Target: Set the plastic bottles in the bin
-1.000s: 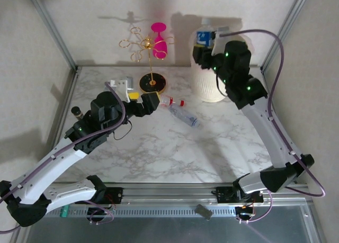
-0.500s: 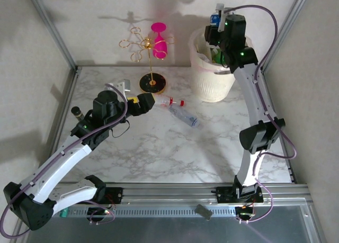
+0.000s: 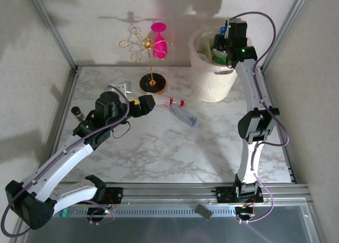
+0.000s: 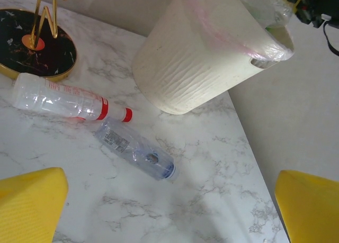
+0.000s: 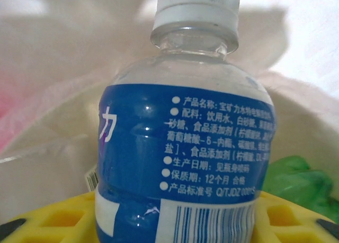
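right wrist view, item one: blue-label bottle (image 5: 185,147), white cap up, clamped between the yellow pads (image 5: 58,219) of my right gripper (image 5: 180,227). cream bin (image 5: 47,121) wall behind it, green bottle (image 5: 294,182) at 4 o'clock. top external view adds: that gripper sits over the bin's mouth, at the table's 1 o'clock. left wrist view: my left gripper (image 4: 169,211) spread wide, holding nothing. ahead of it i list a red-capped bottle (image 4: 58,101) and a clear bottle (image 4: 135,150) lying on the marble near the bin's foot. gold wire stand (image 3: 150,57) with pink glass (image 3: 159,39) at 11 o'clock, its base just beside the red-capped bottle. dark vial (image 3: 77,112) at 9 o'clock.
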Tool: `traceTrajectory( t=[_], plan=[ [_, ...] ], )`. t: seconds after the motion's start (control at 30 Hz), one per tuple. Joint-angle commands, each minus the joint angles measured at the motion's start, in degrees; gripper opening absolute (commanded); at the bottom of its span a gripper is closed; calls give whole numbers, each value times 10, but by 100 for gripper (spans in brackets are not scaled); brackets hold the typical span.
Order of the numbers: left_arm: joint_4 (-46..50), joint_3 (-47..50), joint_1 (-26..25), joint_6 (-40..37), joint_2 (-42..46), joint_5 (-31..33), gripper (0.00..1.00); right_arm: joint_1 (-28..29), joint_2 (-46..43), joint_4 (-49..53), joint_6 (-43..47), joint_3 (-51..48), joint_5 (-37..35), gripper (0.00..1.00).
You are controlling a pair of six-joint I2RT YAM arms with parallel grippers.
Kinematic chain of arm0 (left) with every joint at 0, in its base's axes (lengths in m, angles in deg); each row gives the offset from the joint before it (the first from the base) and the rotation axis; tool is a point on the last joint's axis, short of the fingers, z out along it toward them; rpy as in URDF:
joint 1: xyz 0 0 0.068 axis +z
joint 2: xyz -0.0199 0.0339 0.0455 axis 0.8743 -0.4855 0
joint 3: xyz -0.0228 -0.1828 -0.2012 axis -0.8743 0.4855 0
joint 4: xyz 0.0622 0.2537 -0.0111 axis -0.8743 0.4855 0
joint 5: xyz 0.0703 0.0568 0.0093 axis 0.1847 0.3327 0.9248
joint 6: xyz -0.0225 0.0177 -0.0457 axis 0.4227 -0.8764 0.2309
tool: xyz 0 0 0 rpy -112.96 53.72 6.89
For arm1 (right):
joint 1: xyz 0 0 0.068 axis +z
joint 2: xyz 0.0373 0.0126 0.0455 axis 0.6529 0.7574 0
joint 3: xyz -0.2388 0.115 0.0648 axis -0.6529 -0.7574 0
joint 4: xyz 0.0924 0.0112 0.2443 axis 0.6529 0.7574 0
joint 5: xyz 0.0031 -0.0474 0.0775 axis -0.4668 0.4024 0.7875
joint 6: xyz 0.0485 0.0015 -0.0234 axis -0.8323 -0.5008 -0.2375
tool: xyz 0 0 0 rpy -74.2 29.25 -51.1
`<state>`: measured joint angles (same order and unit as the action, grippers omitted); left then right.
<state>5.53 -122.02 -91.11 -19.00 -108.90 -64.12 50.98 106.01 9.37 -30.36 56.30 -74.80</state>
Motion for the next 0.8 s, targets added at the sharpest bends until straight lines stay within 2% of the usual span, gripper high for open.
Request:
traceTrajectory(
  t=[0.0,0.23,0.47,0.77],
  plan=[
    [-10,-1,5,-11,0,-12,100,2,19,14,-14,6,16,38],
    [-10,12,7,-8,-1,-7,100,3,28,5,-25,-31,42,40],
    [-8,16,7,-6,3,-1,100,3,35,14,-27,-22,51,64],
    [4,3,7,-7,9,1,100,3,-8,6,-27,-31,35,82]
  ],
)
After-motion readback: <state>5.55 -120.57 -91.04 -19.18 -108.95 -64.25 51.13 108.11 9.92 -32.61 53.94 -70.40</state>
